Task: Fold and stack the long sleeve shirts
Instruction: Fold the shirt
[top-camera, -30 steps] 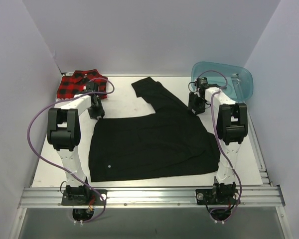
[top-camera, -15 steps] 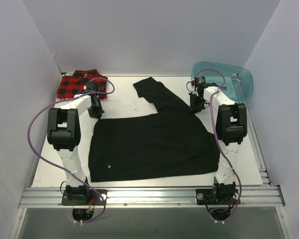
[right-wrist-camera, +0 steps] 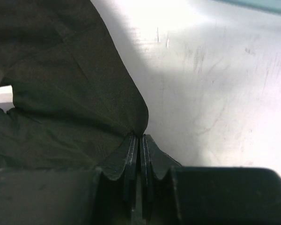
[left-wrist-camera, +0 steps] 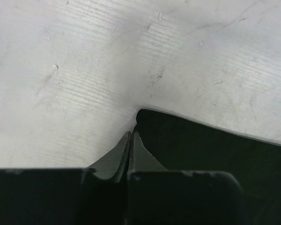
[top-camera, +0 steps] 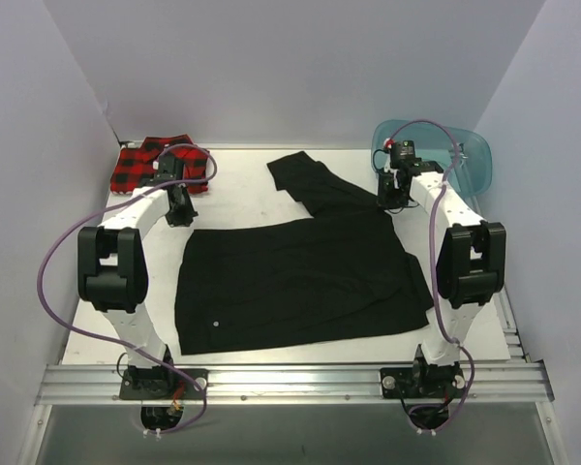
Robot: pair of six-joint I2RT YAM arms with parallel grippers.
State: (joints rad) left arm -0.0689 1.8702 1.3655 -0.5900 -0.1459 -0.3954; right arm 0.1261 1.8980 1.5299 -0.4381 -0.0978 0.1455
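So this looked like the first fold on the black shirt (top-camera: 300,281), which lay spread flat on the table (top-camera: 242,184), one sleeve angling off between the two arms. Both arms were at a far corner of the body. The right gripper (right-wrist-camera: 139,140) was clamped tight on the shoulder, cloth bunched right up to its tips and spreading off to their left. The left gripper (left-wrist-camera: 128,140) was squeezed closed too, with the shirt's corner sitting exactly at its tips. I wouldn't call that a pinch, as no fabric was in there.

My guess for the next move was to lift both corners evenly and carry them over toward the near hem, keeping the left pinch from slipping.

The plaid shirt (top-camera: 160,165) sat just beyond the left jaws, already folded flat. The teal tub (top-camera: 465,170) was just past the right jaws, and I couldn't make out anything inside it.
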